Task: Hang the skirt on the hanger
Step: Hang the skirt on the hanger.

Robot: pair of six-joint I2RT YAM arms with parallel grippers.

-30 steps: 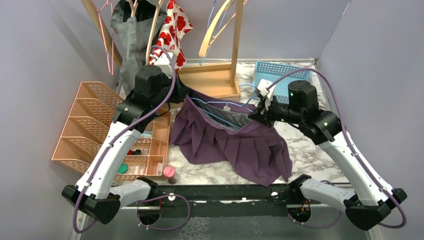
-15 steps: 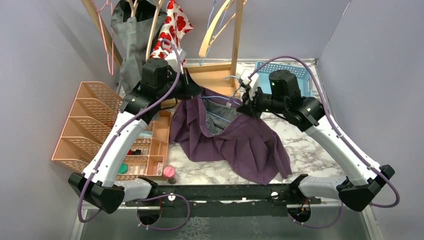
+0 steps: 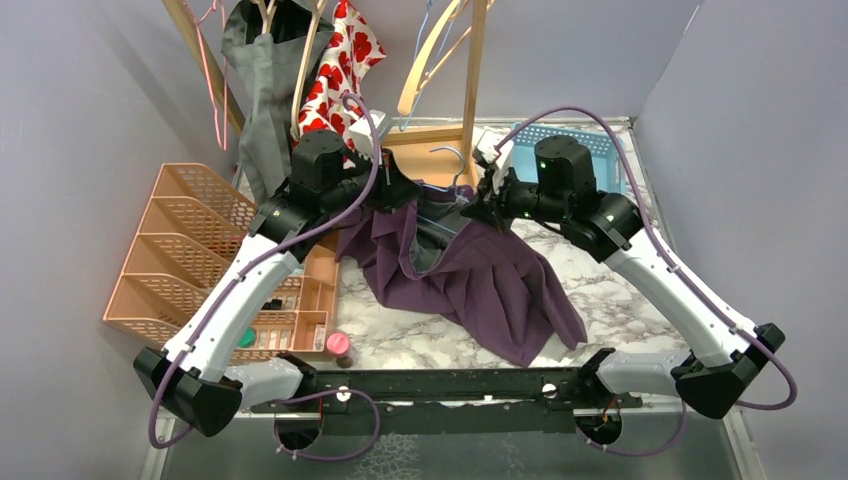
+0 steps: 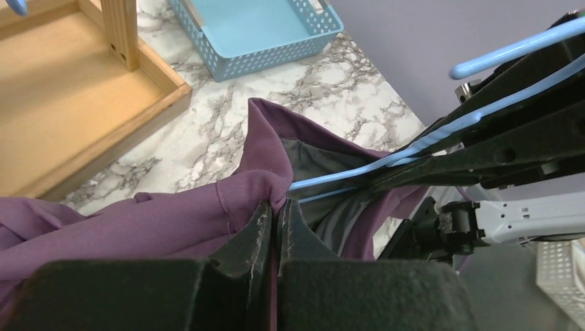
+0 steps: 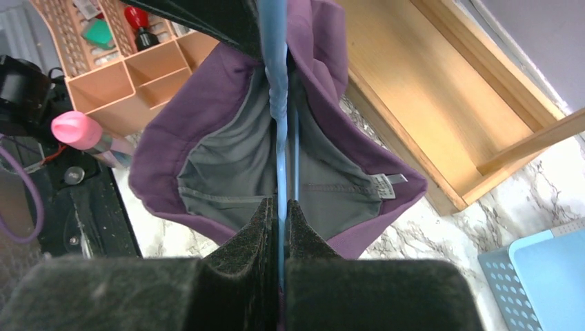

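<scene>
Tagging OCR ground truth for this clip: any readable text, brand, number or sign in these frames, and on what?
No text can be read in any view.
Sewn-in tag inside the waistband of the skirt, right wrist view: too small to read, if printed at all.
Blue basket and orange organiser: no lettering shows.

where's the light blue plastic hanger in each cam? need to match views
Top external: light blue plastic hanger at upper centre, its hook above the purple pleated skirt.
Left wrist: right of centre, thin bars slanting down into the skirt's open waist.
Right wrist: centre, two near-vertical bars running down into the skirt.
Shared landmark: light blue perforated basket, top right, top centre, bottom right.
</scene>
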